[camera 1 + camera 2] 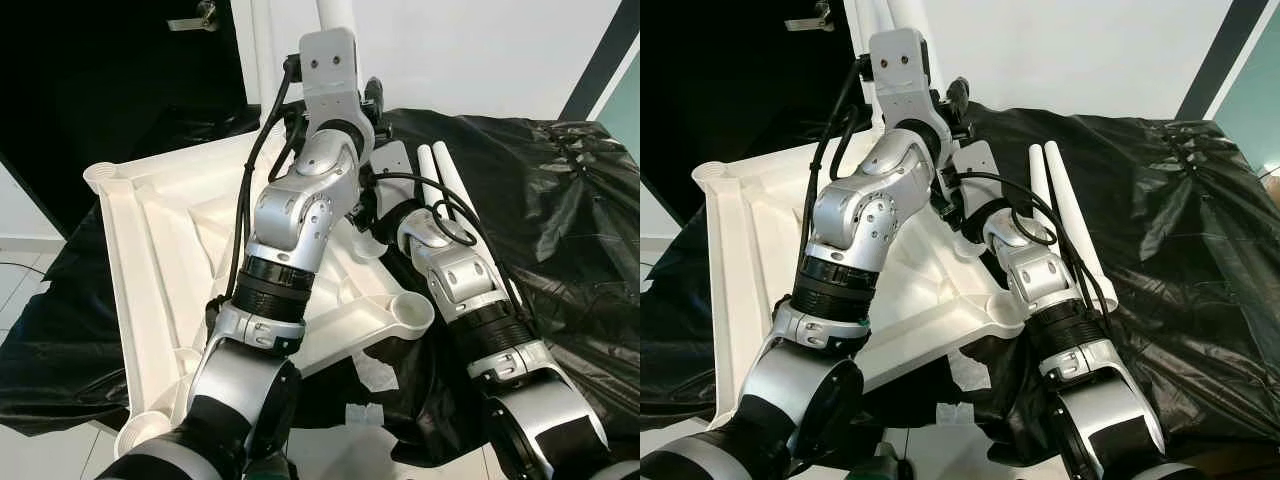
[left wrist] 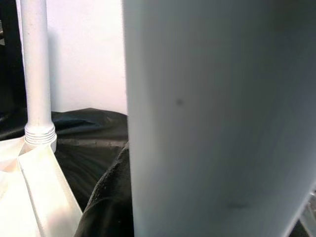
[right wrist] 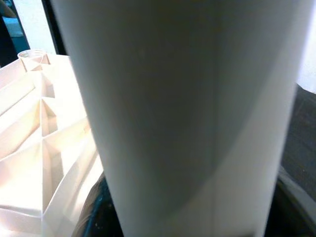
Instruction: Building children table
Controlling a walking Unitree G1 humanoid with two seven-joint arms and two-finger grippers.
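I see the white plastic tabletop (image 1: pixel 160 250) lying upside down on black sheeting (image 1: pixel 560 230), ribs up, round sockets at its corners. A white leg (image 2: pixel 37 74) stands upright in its far corner socket. Two spare legs (image 1: pixel 1065 215) lie just beside the tabletop, pointing away from me. Both hands reach toward another upright leg (image 1: pixel 335 15); I cannot tell their grip.

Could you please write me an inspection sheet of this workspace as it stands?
Surface: black sheet, creased.
Job's things: white tabletop lying underside up, ribs showing; one leg upright in a corner socket; two spare legs lying side by side on the sheet; a leg close before the left wrist camera.
Clutter: white scraps near the tabletop's near edge.
Grippers: both arms reach to a leg over the tabletop's right edge; fingers hidden.
Cables: black cables along both arms.
Surroundings: white wall, tiled floor.
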